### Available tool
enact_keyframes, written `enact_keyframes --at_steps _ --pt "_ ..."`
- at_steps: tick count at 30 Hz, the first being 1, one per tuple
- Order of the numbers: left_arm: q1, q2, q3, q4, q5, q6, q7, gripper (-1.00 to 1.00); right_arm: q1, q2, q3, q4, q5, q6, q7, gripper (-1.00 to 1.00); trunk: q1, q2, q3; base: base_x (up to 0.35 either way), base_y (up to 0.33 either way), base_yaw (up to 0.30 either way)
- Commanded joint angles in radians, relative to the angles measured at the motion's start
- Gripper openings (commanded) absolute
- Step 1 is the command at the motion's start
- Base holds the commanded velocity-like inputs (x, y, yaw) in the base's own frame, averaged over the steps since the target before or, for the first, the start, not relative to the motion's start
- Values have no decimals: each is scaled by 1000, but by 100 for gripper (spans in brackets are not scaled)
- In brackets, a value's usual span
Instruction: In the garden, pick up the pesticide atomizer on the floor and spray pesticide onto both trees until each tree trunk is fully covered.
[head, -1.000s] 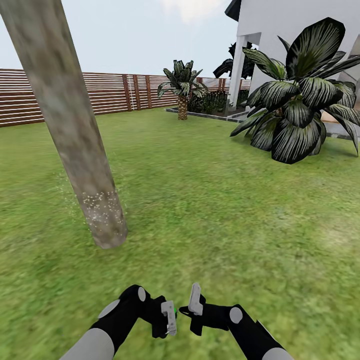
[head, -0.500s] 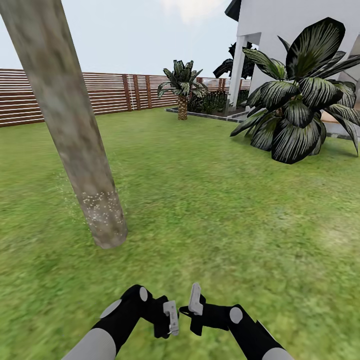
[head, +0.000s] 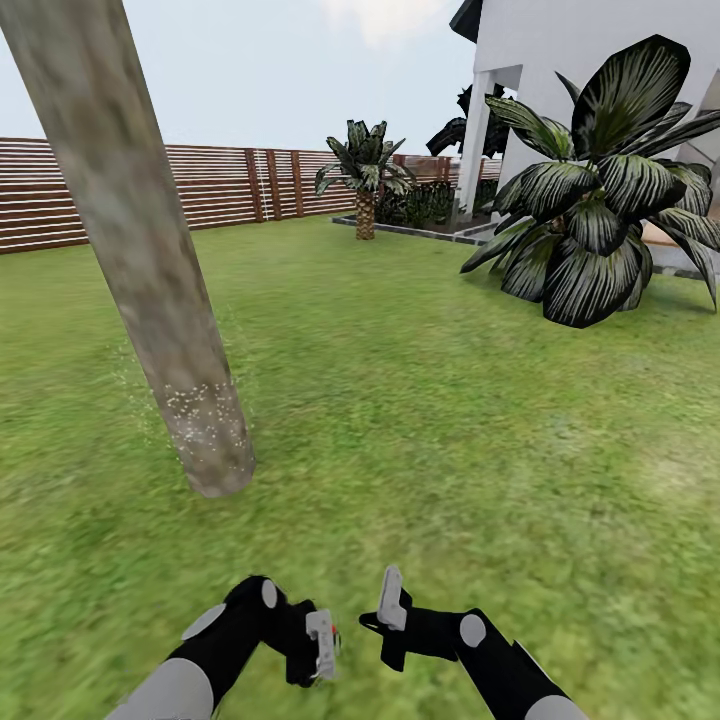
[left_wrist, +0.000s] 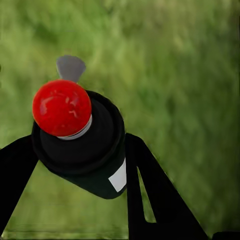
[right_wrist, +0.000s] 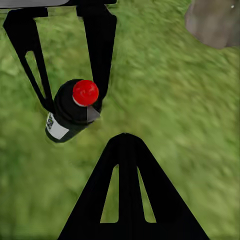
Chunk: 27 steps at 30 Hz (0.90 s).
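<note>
1. Green grass lawn (head: 430, 400) underfoot, blurry; brown slat fence (head: 230, 185) along the far edge; white house (head: 580, 60) at far right.
2. Broad striped-leaf plant (head: 600, 200) in front of the house; smaller palm-like plant (head: 365, 170) near the fence, well apart from the arms.
3. Thick tree trunk (head: 140, 240), mottled grey-brown, leaning in the head view, base planted in the lawn ahead and to the left of both arms.
4. Fine white specks of pesticide (head: 205, 420) clustered on the lowest part of the trunk; a few faint specks beside it over the grass. Upper trunk bare of specks.
5. Left hand (head: 322, 645) low in the head view, clamped around the pesticide atomizer (left_wrist: 82, 145): dark fingers on either side of the black body, seen in the left wrist view.
6. Atomizer: black cylinder, red round cap (left_wrist: 62, 107), small white label patch on the side, grey nozzle tab past the cap. Held off the grass, tilted.
7. Same atomizer (right_wrist: 72, 111) seen from the right wrist view, between the left hand's two dark fingers, grass below; base of the trunk (right_wrist: 215, 22) at that picture's corner.
8. Right hand (head: 390, 600) just beside the left hand, not touching it, holding nothing; fingers pressed together, closed.
</note>
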Motion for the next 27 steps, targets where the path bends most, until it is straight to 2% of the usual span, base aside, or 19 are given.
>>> enact_keyframes --at_steps 1,5,12,13,17,19,20,21,22,23,24,26,27 --pt "0 18 1 1 4 -1 0 -100 0 0 0 0 0 0 0 -100 0 0 0 0 0 0" --pt "-1 97 3 2 12 -2 -1 -100 0 -1 0 1 0 0 0 -100 0 0 0 0 0 0" --pt "3 203 7 3 16 -2 -1 -100 0 -2 -1 3 0 0 0 -100 0 0 0 0 0 0" --pt "4 220 8 3 16 -2 -1 -100 0 -2 -1 3 0 0 0 100 0 0 0 0 0 0" --pt "6 268 16 3 17 -2 -2 -100 0 -3 -3 3 0 -1 0 100 0 0 0 0 0 0" --pt "5 287 40 3 17 -2 0 -100 0 -3 -6 6 1 -1 -1 100 0 0 0 0 0 0" --pt "5 293 73 2 17 -2 0 -100 0 -6 -7 8 1 -1 -3 100 0 0 0 0 0 0" --pt "5 297 141 2 19 -4 1 -100 0 -9 -9 10 1 -2 -8 100 0 0 0 0 0 0" --pt "5 298 179 2 20 -5 4 -100 0 -11 -10 11 0 -2 -11 100 0 0 0 0 0 0" --pt "5 297 272 2 22 -25 19 -100 0 -19 -18 13 -1 -2 -37 100 0 0 0 0 0 0" --pt "5 296 314 2 23 -41 30 -100 1 -25 -28 14 -2 -2 -58 100 0 0 0 0 0 0" --pt "6 288 462 4 40 -101 84 -100 3 -38 -115 49 -3 -2 -161 100 0 0 0 0 0 0" --pt "6 286 510 11 53 -113 100 -100 4 -40 -162 81 -3 -2 -197 100 0 0 0 0 0 0"
